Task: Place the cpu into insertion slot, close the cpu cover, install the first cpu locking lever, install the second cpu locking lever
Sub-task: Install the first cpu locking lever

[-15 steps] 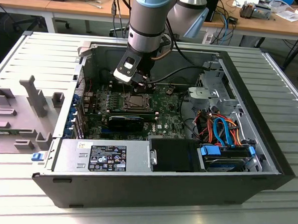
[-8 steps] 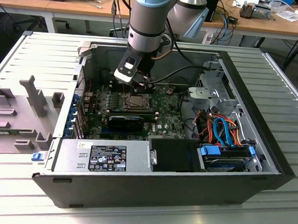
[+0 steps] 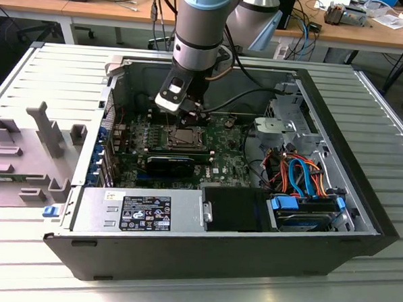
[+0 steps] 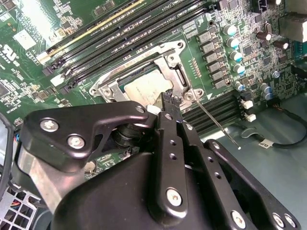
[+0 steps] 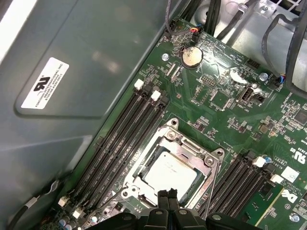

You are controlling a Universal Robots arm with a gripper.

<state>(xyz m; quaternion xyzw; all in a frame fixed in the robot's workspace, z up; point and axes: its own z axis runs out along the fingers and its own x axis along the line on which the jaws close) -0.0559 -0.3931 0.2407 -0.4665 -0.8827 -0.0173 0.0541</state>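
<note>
A robot arm (image 3: 201, 29) reaches steeply down, its wrist directly above the insertion slot (image 3: 182, 138). Its black gripper (image 5: 168, 195) points at the slot's far edge. The two slim fingers (image 5: 163, 203) are pressed together, their tips close to the rim.

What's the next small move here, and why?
Probably ease the shut gripper sideways onto the locking lever and begin pressing it down. The cpu already lies seated with the cpu cover closed over its edges, while that lever juts out free from the socket, unlatched, right beside the fingertips.
</note>
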